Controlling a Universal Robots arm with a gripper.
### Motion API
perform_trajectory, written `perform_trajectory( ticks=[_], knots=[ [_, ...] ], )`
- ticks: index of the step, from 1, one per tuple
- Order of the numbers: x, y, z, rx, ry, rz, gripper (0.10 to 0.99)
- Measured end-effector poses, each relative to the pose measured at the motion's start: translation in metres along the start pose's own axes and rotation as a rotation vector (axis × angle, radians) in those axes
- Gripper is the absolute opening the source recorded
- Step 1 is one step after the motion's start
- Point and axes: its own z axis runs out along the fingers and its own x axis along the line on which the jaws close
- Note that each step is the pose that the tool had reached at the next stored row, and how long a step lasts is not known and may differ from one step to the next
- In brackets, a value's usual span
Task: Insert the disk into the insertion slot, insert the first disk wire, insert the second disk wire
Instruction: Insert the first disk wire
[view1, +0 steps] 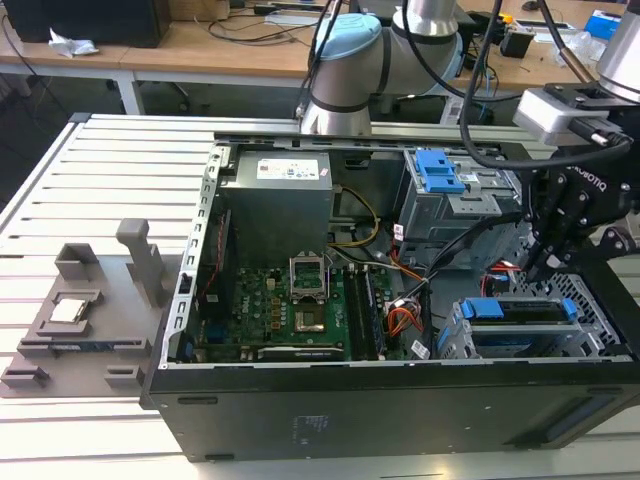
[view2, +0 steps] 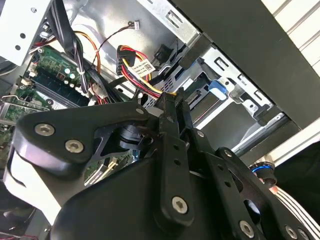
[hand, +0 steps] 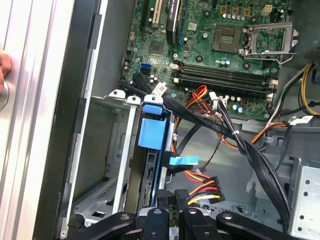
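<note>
The open black steel case (view1: 350, 420) lies on its side on the ribbed aluminium bench (view1: 100, 180). At its centre sits the green circuit board (view1: 290, 310), studded with sockets.

At 4 o'clock in the exterior view, the disk (view1: 500, 309) is already seated in the slot (view1: 456, 338). The disk has a smooth blue plastic frame, and thin perforated grey sheet metal surrounds it. Judged from this, you are on the first wire.

The hand (view1: 545, 262) hangs just above the slot, at 3 o'clock, drawn narrow. It holds something thin between its tips.

In the first wrist view, the flat red, yellow and black wires (hand: 202, 191) end just beside the hand. They look limp yet springy. Hold the rigid plug, not the strands, square it to the socket, and press straight without rocking.
</note>
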Motion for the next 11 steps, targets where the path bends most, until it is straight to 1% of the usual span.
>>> perform_trajectory(
  ticks=[5,11],
  knots=[
    [-0.0003,0.0006,0.0018,0.000,-0.0001,0.000,0.173],
    [-0.0005,0.0006,0.0058,0.000,-0.0001,0.001,0.173]
  ],
)
